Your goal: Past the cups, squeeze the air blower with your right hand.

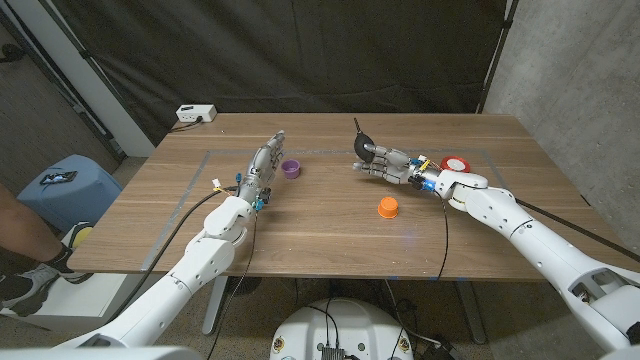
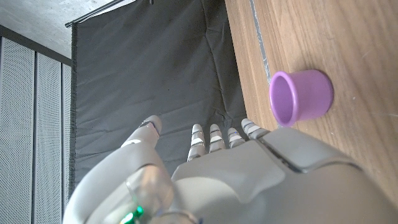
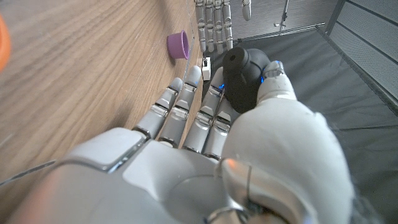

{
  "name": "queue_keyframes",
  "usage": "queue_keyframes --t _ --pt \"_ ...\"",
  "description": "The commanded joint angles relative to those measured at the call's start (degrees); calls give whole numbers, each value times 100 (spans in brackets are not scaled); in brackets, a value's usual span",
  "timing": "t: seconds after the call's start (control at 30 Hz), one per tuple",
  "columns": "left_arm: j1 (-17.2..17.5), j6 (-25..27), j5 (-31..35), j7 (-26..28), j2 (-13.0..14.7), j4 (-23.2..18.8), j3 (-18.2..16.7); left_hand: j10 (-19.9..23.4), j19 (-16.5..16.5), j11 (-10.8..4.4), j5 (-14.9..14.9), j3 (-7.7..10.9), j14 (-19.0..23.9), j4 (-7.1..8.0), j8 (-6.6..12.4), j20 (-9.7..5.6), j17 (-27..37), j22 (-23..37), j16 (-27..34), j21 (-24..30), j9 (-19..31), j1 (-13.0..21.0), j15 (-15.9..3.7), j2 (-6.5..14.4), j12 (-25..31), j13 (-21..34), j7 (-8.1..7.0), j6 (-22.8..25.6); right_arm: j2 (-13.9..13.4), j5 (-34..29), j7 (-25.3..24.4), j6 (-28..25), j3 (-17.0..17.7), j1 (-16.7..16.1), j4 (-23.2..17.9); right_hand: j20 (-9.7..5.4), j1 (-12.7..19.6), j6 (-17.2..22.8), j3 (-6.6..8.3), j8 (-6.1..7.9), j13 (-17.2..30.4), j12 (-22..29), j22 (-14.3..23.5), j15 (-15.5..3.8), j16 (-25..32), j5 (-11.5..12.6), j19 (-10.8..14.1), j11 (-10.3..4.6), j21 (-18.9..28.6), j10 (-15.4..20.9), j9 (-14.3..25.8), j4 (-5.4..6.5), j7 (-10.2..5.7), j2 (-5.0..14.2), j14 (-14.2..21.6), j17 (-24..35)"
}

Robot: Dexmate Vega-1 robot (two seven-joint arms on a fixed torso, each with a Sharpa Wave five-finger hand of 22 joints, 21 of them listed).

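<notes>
Right hand [image 1: 388, 163] grips the blower [image 1: 366, 143] above the table [image 1: 330, 235], beyond the orange cup [image 1: 388, 207]; left hand [image 1: 262, 165] open beside the purple cup [image 1: 291, 168].

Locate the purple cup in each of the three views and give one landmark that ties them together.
Head view: the purple cup stands on the table just right of the left hand.
Left wrist view: the cup fills the right part, beside that hand's fingers.
Right wrist view: the cup is small, beyond the right hand holding the air blower.
Shared landmark: the left hand's fingers.
</notes>
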Motion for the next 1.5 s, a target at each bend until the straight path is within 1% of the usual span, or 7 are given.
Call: queue_keyframes --t 0.03,0.27,0.33,0.43,0.9,1.2,1.5 --pt "24 -57 -51 -70 25 41 -39 26 26 -36 17 -1 -5 -34 -22 2 10 8 -8 -10 24 -38 -3 12 5 16 -10 54 56 51 115 -82 -32 76 74 -90 -101 -45 -44 -39 15 -21 25 -747 -45 -28 -49 13 -4 -62 9 29 14 -8 -72 23" --pt "-47 -86 -101 -170 -1 163 -44 26 26 -36 17 -1 -6 -37 -21 1 10 8 -8 -10 24 -40 -6 11 5 16 -12 57 85 53 132 -119 -45 124 113 -77 -136 -137 -77 -89 24 -64 26 -715 -67 -34 -72 50 -11 -173 6 31 66 -14 -140 28" --pt "-75 -98 -104 -205 -8 207 -41 27 26 -40 17 -1 -6 -37 -20 1 10 8 -9 -10 24 -41 -5 10 5 16 -8 60 90 39 192 -129 -67 164 153 -68 -135 -145 -80 -96 24 -77 26 -711 -68 -33 -78 44 -12 -205 6 28 63 -11 -145 28" --pt "-125 -114 -124 -248 -38 287 -37 28 26 -35 17 -1 -7 -39 -18 -3 10 8 -9 -10 24 -42 -12 10 6 16 -3 65 102 35 207 -140 -70 191 179 -45 -138 -240 -95 -142 11 -112 27 -642 -82 -34 -96 39 -18 -266 2 19 40 -19 -175 22" --pt "-319 -106 -138 -404 -105 514 14 27 28 -39 18 -1 -8 -45 -19 -2 9 8 -9 -10 24 -44 -4 10 4 16 -2 66 141 73 247 -149 -31 210 268 -17 -189 -302 -137 -179 -3 -162 27 -577 -115 -32 -136 87 -30 -347 -3 26 56 -35 -231 3" --pt "-329 -85 -126 -401 -130 515 45 22 29 -38 18 -1 -9 -48 -20 0 10 8 -9 -9 24 -47 -5 11 2 16 -6 65 87 129 235 -171 31 136 207 -12 -210 -297 -151 -181 -2 -172 27 -572 -117 -31 -146 83 -31 -361 -4 31 60 -25 -240 0" --pt "-342 -52 -94 -399 -113 480 71 23 27 -37 18 -1 -10 -51 -22 5 10 8 -9 -10 24 -49 -8 9 2 16 -12 61 89 163 357 -143 42 117 275 -9 -233 -335 -170 -201 2 -192 27 -553 -133 -29 -164 106 -36 -403 -6 34 72 -23 -279 -5"
